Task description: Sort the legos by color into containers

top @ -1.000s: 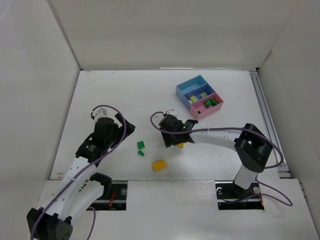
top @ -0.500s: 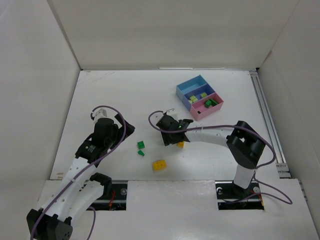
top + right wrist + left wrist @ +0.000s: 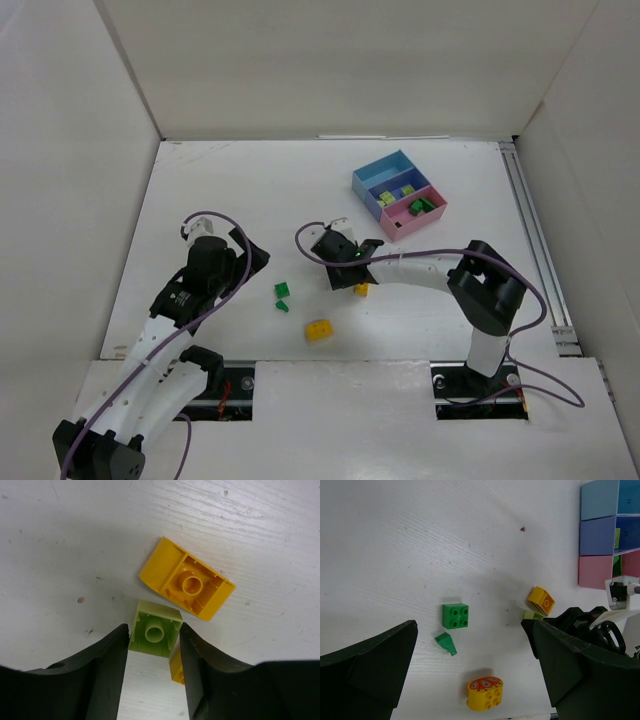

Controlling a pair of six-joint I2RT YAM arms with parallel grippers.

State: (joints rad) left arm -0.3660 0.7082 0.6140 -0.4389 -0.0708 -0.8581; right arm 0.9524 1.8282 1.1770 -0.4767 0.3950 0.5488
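1. Grip: right claw (image 3: 153,626) clamps lime brick (image 3: 156,636) by its sides, hollow face up, footprint near-square.
2. Orange-yellow brick (image 3: 186,579) lies just past the fingertips, almost touching; a straight lift looks clear.
3. Containers (image 3: 366,186) sit well apart, far-right of claw, across flat table (image 3: 75,540).
4. Left claw (image 3: 470,624) is spread and empty, green brick (image 3: 455,616) below.

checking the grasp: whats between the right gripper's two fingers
A lime brick, hollow side up, sits inside the right gripper, as the right wrist view shows.
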